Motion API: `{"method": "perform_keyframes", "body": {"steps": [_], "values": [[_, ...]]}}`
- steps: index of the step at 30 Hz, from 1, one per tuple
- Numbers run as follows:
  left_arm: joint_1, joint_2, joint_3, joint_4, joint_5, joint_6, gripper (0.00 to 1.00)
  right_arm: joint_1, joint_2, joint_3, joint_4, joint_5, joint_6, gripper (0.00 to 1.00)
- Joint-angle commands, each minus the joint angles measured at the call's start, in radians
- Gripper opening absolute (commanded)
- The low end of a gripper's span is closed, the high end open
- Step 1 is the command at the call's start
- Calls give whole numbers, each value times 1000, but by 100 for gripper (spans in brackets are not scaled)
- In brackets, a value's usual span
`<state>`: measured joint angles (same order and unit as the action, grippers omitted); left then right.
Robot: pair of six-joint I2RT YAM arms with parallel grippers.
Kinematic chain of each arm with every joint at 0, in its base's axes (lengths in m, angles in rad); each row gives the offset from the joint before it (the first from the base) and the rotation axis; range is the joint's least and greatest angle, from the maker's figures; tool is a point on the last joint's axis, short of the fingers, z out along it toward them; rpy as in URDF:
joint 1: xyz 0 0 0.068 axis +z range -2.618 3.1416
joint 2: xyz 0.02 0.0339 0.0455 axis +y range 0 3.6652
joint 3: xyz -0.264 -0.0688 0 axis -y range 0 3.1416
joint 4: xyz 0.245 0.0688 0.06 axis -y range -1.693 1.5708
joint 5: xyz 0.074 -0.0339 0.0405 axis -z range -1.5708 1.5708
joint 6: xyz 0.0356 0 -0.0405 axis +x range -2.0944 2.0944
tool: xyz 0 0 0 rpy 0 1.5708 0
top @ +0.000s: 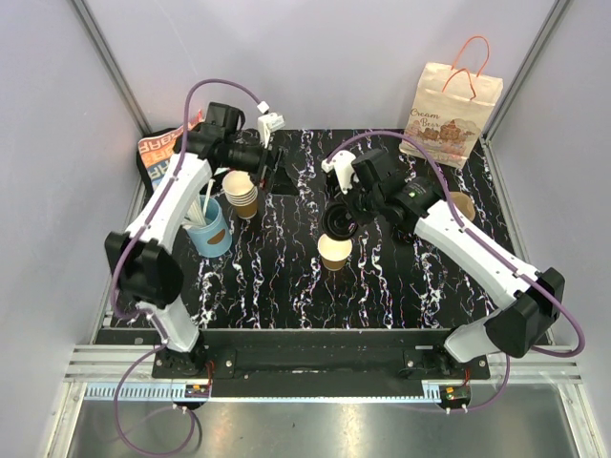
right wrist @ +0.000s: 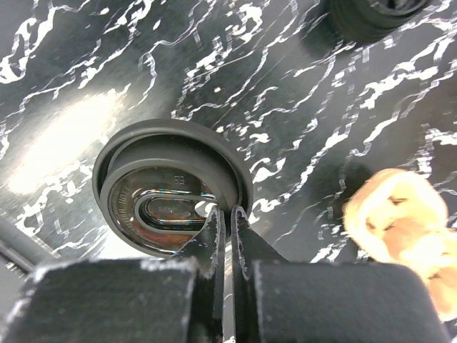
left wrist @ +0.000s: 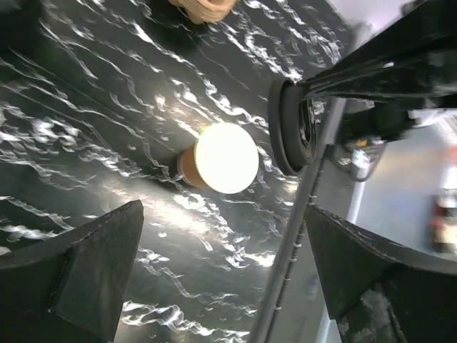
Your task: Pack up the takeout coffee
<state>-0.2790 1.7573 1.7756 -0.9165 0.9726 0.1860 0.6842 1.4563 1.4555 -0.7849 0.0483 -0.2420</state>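
Observation:
The takeout coffee's brown paper cup [top: 334,253] stands open-topped near the middle of the black marbled table [top: 286,286]; in the left wrist view the cup [left wrist: 218,158] has a bright top. Just beyond it and slightly above hangs the round black lid [top: 336,224], tilted on edge. My right gripper [top: 349,218] is shut on its rim. In the right wrist view the lid [right wrist: 171,186] shows its glossy top side, with the right gripper [right wrist: 230,214] pinching its edge. My left gripper [top: 284,172] stands wide open beside the cup stack; between the left gripper's [left wrist: 223,211] fingers is only table.
A stack of lidless brown cups [top: 243,191] stands by the left gripper. A blue cup with white sticks [top: 210,229] is at the left. A paper bag [top: 449,114] stands at the back right. A tan object [top: 463,205] lies partly under the right arm.

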Motion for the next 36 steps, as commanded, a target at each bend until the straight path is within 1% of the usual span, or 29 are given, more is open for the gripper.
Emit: {"method": "perform_keyframes", "body": {"steps": [1, 2, 3, 6, 9, 10, 12, 16, 19, 24, 31, 36], "values": [[-9, -163, -103, 212, -121, -2, 99, -47, 27, 11, -30, -109, 59, 0], [-9, -212, -169, 255, -156, -11, 99, -57, 50, 19, -48, -143, 67, 0], [-8, -235, -198, 328, -173, -11, 99, -61, 62, 25, -60, -154, 76, 0], [-8, -315, -298, 410, -221, -11, 99, -61, 104, 35, -92, -186, 90, 0], [-8, -398, -410, 533, -264, 19, 99, -61, 139, 43, -111, -185, 102, 0], [-8, -416, -427, 533, -268, 42, 99, -61, 156, 46, -120, -177, 105, 0], [-8, -415, -432, 527, -287, 43, 99, -61, 176, 72, -134, -177, 112, 0], [-8, -436, -470, 565, -337, 53, 99, -61, 239, 138, -201, -182, 119, 0], [-8, -449, -481, 564, -336, 59, 99, -61, 277, 183, -241, -173, 122, 0], [-8, -455, -493, 568, -325, 46, 99, -60, 303, 210, -237, -148, 130, 0], [-9, -464, -505, 574, -319, 36, 99, -38, 315, 204, -244, -88, 121, 0], [-9, -466, -504, 576, -311, 27, 99, -32, 331, 203, -232, -85, 124, 0]]}}
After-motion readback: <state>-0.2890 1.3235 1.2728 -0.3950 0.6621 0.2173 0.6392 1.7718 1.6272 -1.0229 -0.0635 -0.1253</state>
